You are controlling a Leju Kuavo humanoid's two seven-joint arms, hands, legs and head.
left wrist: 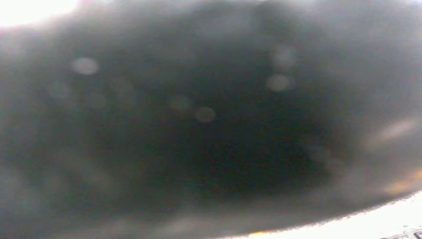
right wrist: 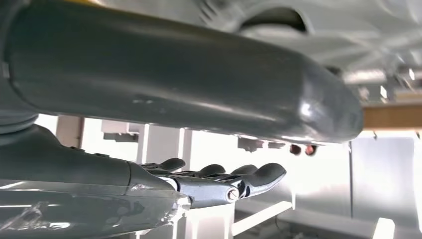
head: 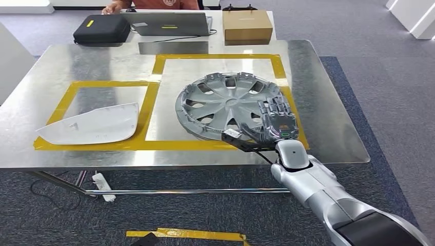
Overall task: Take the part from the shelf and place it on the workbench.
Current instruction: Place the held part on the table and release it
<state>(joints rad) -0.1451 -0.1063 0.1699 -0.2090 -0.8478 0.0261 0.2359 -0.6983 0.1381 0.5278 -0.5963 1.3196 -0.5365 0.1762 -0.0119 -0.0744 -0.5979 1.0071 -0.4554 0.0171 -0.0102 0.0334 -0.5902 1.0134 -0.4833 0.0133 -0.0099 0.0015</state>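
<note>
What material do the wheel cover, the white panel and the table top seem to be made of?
Wheel cover: likely plastic painted matte silver; thin moulded spokes, soft sheen.
White panel: probably painted plastic; thin, curved, glossy.
Table top: sheet metal, perhaps galvanised steel; mottled grey, dully reflective.

head view: bright, even, sharp; soft glare on steel workbench [head: 318, 77] | left wrist: dark, fully blurred | right wrist: backlit, overexposed centre

Steel workbench [head: 318, 77] with yellow tape outlines [head: 154, 87], silver hubcap [head: 225, 105], white panel [head: 92, 125]
</note>
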